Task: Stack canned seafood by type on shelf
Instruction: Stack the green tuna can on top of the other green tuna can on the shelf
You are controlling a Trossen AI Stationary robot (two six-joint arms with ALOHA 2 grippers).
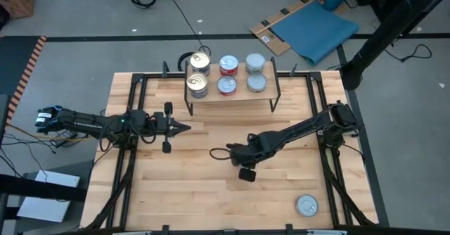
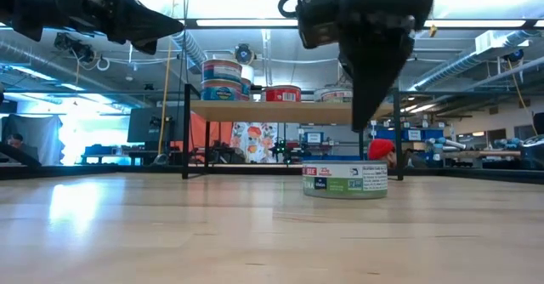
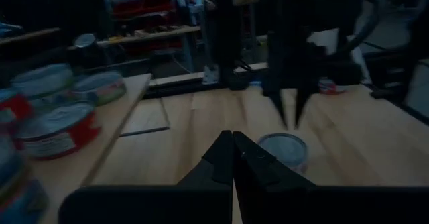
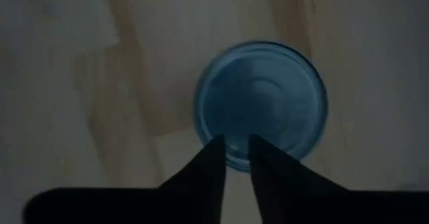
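A silver-topped tin [image 4: 261, 103] with a green and white label [image 2: 344, 179] stands on the tabletop. My right gripper [image 4: 233, 142] hangs just above it, pointing down, its fingers a narrow gap apart and clear of the tin [image 3: 283, 150]. In the high view that arm [image 1: 281, 136] covers this tin. The shelf [image 1: 232, 98] at the far middle carries gold-topped tins [image 1: 199, 61] on its left, red-labelled tins [image 1: 228, 65] in the middle and silver tins [image 1: 255, 62] on its right. My left gripper [image 1: 187, 127] waits shut and level, left of centre.
Another silver-topped tin [image 1: 306, 205] stands alone near the table's front right corner. The shelf's thin black legs [image 2: 185, 131] stand on the far half of the tabletop. Bare wood lies between the two arms and along the near edge [image 1: 183, 200].
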